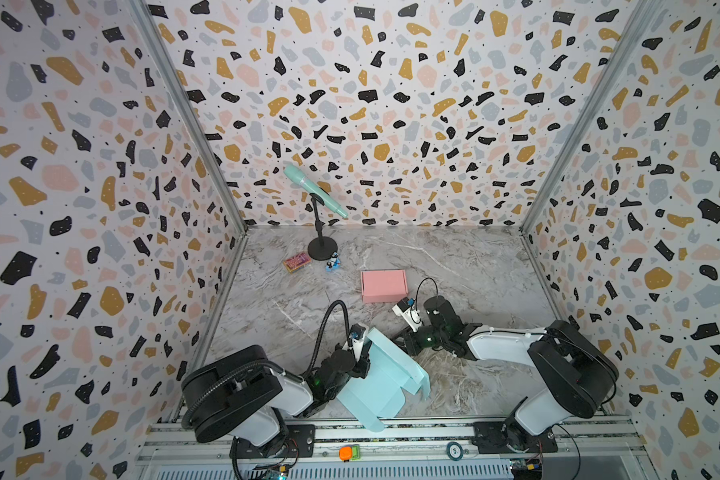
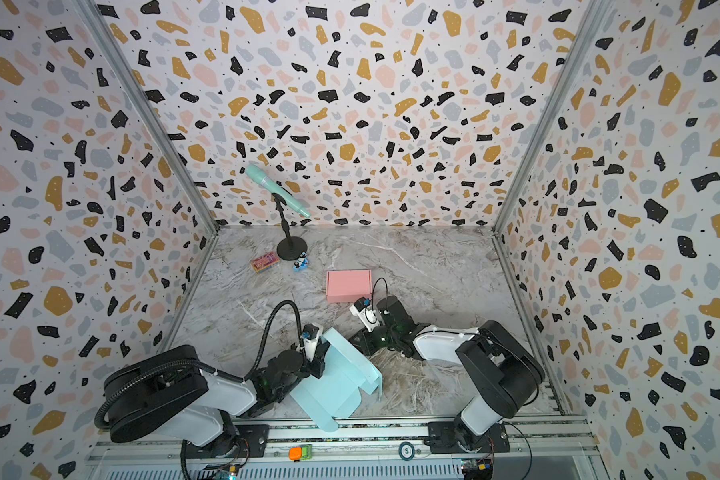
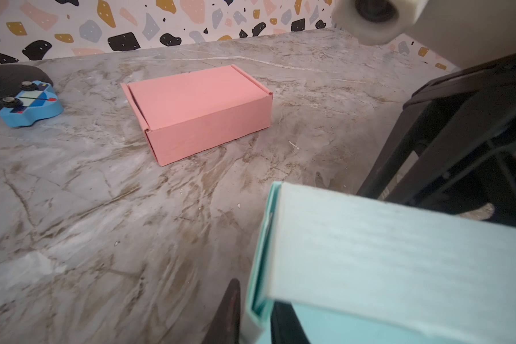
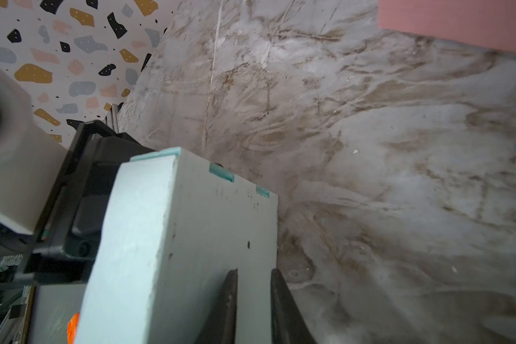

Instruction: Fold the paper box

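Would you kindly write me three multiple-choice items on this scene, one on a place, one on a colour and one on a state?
1. Where on the table does the microphone stand sit?
A. back left
B. front right
C. dead centre

2. What colour is the partly folded paper box at the front edge?
A. pink
B. light blue
C. yellow

3. In what state is the pink box?
A. flat sheet
B. lid raised
C. folded shut

Key: 1 A, its base stands by the rear wall, left of the middle, in both top views; 2 B, its panels show pale blue in every view; 3 C, the left wrist view shows its lid down flush.
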